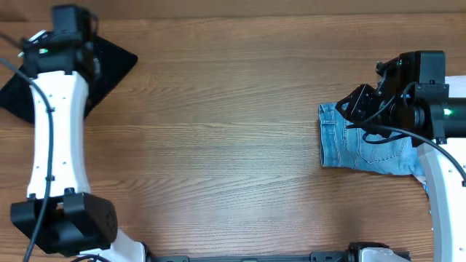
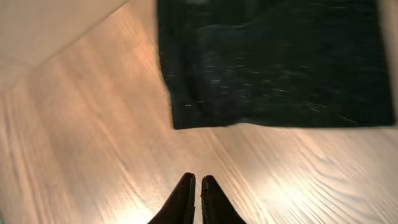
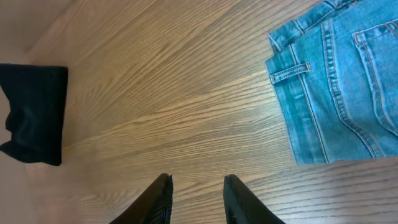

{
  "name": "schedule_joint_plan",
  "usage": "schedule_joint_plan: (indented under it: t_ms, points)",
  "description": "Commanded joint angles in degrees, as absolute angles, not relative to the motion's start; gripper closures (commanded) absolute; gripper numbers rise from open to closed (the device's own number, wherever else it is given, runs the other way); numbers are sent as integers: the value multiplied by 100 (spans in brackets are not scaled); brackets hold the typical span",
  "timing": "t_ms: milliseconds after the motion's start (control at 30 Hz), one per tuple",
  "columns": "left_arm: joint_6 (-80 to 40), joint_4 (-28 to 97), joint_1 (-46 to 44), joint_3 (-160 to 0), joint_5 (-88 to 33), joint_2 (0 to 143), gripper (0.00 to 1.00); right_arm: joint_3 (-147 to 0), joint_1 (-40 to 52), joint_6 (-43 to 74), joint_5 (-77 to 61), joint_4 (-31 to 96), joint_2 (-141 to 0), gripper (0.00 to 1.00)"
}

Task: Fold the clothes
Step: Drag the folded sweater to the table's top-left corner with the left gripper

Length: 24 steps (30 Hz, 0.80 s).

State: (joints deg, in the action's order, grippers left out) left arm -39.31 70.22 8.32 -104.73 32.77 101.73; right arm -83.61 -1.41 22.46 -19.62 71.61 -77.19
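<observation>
The table is warm mid-brown wood, with finer, darker grain lines running left to right. At the far left, the garment is plain black, and close up it shows scattered pale flecks. On the right, the denim is washed light blue, paler along its seams, with tan stitching around the pocket. The left arm and right arm are white with black joints, and each has a small green light.

the black fuzzy knit garment lies at the far left corner of the wooden table; the light-blue denim lies at its right edge (the two well apart).
</observation>
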Motion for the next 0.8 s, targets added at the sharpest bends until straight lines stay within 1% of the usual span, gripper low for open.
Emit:
schedule_joint_plan:
  t_ms: [0, 100, 167, 267, 400, 567, 767]
  points:
    - [-4477, 7476, 1664, -10328, 2821, 10739, 94, -8366, -163, 2226, -1962, 7157, -7655, 69]
    - [-4504, 7520, 2283, -10326, 2368, 11319, 94, -8366, -163, 2224, -1959, 7192, -7655, 69]
    - [-4504, 7500, 2598, -10326, 2106, 11743, 95, -8366, -163, 2222, -1959, 7231, -7655, 69]
    - [-4480, 7273, 2897, -10326, 2169, 12455, 96, -8366, -163, 2202, -1959, 7262, -7655, 69]
    - [-4477, 6816, 2950, -10326, 2359, 12982, 96, -8366, -163, 2185, -1955, 7411, -7655, 69]
    - [-4198, 6307, 2950, -10326, 2447, 13091, 95, -8366, -163, 2078, -1959, 7507, -7655, 69]
    - [-3852, 5959, 2945, -10326, 2034, 13104, 96, -8364, -163, 2080, -1959, 7511, -7655, 69]
